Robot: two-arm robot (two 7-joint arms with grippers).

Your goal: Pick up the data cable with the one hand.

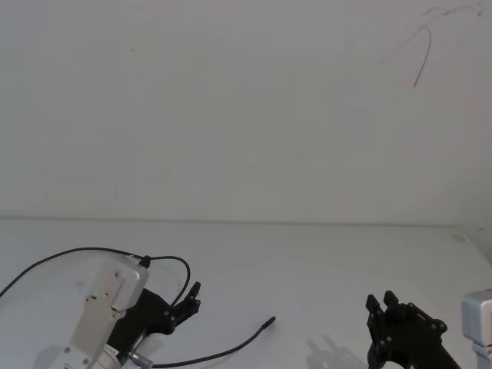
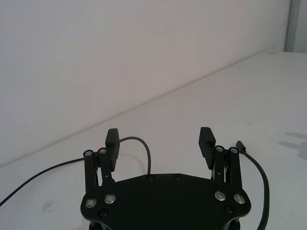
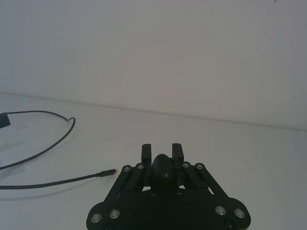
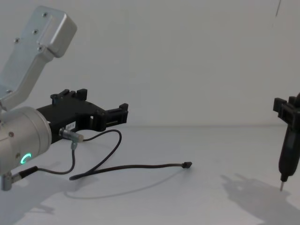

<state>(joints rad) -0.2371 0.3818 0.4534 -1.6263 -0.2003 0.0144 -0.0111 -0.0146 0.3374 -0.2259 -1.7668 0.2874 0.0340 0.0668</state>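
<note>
Our left gripper (image 2: pixel 160 139) hovers, fingers spread, by the data cable (image 4: pixel 140 167); we'd drop onto a straight stretch and pinch crosswise. Right gripper (image 3: pixel 162 149) clenches its pointed tool (image 4: pixel 283 164).

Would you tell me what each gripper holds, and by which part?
Left gripper: open, nothing held. Right gripper: shut on a pen-like tool, gripped at its upper end.

Bright, even light nearly merges the white table (image 4: pixel 220 140) with the wall (image 4: pixel 187 56). The cable (image 4: pixel 136 167) and the pointed tool (image 4: pixel 282 159) in the right gripper (image 1: pixel 381 301) cast soft grey shadows on it. A green ring light (image 4: pixel 24 158) glows.
</note>
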